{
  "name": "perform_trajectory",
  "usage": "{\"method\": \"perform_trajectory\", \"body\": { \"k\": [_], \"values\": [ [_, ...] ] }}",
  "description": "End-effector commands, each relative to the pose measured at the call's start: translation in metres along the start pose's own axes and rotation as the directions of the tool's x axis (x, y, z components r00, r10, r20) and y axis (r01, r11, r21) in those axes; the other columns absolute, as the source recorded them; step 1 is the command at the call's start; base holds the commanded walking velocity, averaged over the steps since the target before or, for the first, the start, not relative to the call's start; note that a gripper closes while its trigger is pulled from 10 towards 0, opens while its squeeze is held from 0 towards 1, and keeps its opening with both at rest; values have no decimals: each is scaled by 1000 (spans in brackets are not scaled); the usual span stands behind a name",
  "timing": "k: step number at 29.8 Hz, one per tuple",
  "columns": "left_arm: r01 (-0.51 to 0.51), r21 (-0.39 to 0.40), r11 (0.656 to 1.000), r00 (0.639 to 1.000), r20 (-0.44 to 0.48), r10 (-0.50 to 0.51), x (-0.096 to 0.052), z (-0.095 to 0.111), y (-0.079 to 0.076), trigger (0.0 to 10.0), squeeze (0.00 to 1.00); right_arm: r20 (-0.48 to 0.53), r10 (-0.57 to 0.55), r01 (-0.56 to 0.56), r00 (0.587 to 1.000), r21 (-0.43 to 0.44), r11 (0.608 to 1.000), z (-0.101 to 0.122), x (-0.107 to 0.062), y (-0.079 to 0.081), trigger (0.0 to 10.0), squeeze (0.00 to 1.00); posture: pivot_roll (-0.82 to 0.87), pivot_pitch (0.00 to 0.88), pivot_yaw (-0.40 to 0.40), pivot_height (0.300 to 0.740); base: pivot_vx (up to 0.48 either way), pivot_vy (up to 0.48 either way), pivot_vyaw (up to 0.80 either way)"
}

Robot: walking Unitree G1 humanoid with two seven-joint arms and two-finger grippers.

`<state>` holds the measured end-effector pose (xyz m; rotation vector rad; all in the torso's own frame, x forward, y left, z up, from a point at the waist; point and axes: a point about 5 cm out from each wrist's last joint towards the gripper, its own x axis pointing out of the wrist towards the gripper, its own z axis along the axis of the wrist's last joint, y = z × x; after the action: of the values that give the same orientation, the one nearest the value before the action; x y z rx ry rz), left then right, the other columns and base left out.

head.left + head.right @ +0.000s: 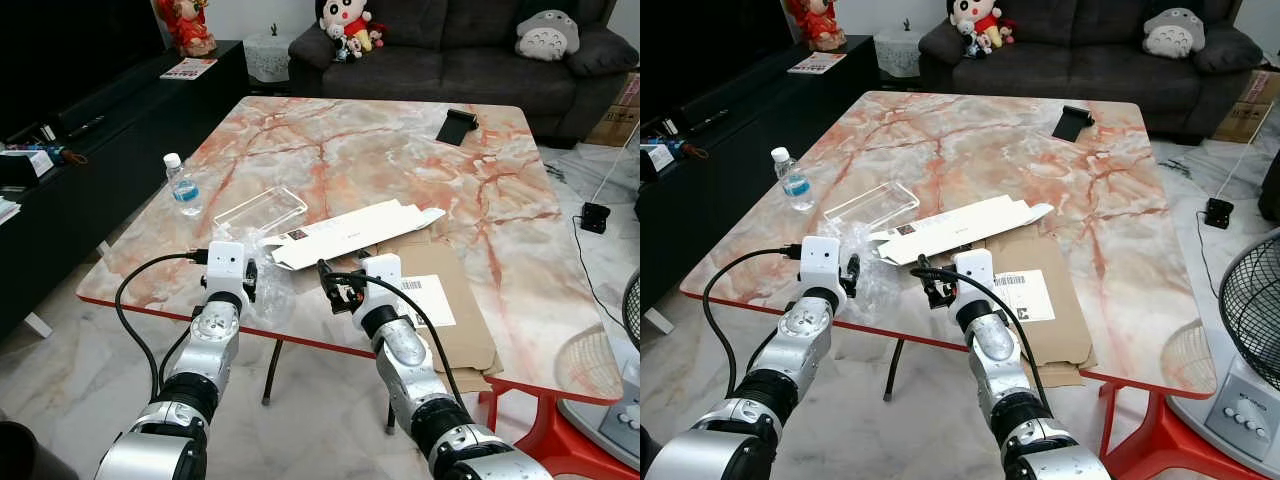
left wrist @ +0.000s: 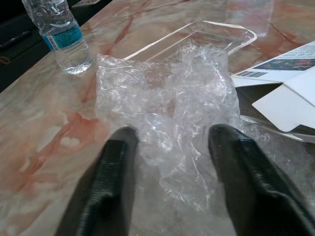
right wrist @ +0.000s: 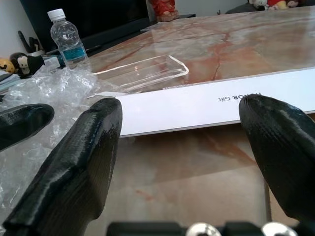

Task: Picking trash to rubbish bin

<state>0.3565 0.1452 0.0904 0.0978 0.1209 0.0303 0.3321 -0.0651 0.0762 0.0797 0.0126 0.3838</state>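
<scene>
Fingers (image 2: 113, 182) of the left gripper (image 2: 170, 147) stood spread around crumpled bubble wrap (image 2: 167, 103) on the table (image 1: 400, 160); the right gripper (image 3: 179, 128) (also spread) faced a white box (image 3: 216, 105).

Setting: living room of a home. Evidence: dark grey sofa (image 1: 470, 45) with plush toys (image 1: 346, 22) beyond the far edge of a marble-patterned surface (image 1: 400, 140); low black media cabinet (image 1: 120, 110) along the left wall; pale marble floor (image 1: 60, 390); probably a standing fan (image 1: 1240, 330) at right.
</scene>
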Motion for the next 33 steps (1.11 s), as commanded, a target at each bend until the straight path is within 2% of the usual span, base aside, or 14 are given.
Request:
{"method": "perform_trajectory", "body": {
  "k": [1,11,18,19,20,21,22,23,33],
  "values": [
    [-9,24,1000,999,-42,10,-2,-9,5,0,0,17,9,-9,1000,-2,1000,5,4,4,10000,0,14,0,85,740,0,0,0],
    [-42,22,999,999,-5,42,-3,-5,11,0,0,13,9,-9,1000,10,1000,1,2,10,10000,0,10,0,111,740,0,0,0],
    [-53,-31,998,991,124,56,-3,14,11,0,0,12,20,-20,1000,10,1000,1,2,11,10000,0,10,0,120,740,0,0,0],
    [-47,-61,997,978,199,59,-4,25,12,0,0,18,25,-25,1000,11,1000,3,3,11,10000,0,11,0,119,740,0,0,0],
    [-48,-61,997,973,223,61,-5,29,12,2078,0,21,26,-26,999,12,1000,3,4,11,10000,0,13,0,119,740,0,0,0],
    [-51,-59,997,966,250,64,-5,34,13,2980,0,25,28,-28,999,13,1000,4,4,11,10000,0,13,0,119,740,0,0,0],
    [-51,-63,997,956,285,67,-5,41,13,9137,0,30,30,-30,999,13,999,6,5,11,10000,0,16,0,116,740,0,0,0],
    [-50,-66,997,949,308,68,-6,46,14,10000,0,35,31,-31,999,14,999,7,5,11,10000,0,17,0,115,740,0,0,0],
    [-92,-90,992,869,479,124,-9,90,22,10000,0,87,52,-53,995,16,998,20,11,11,10000,0,29,0,95,740,0,0,0]
  ]
}}
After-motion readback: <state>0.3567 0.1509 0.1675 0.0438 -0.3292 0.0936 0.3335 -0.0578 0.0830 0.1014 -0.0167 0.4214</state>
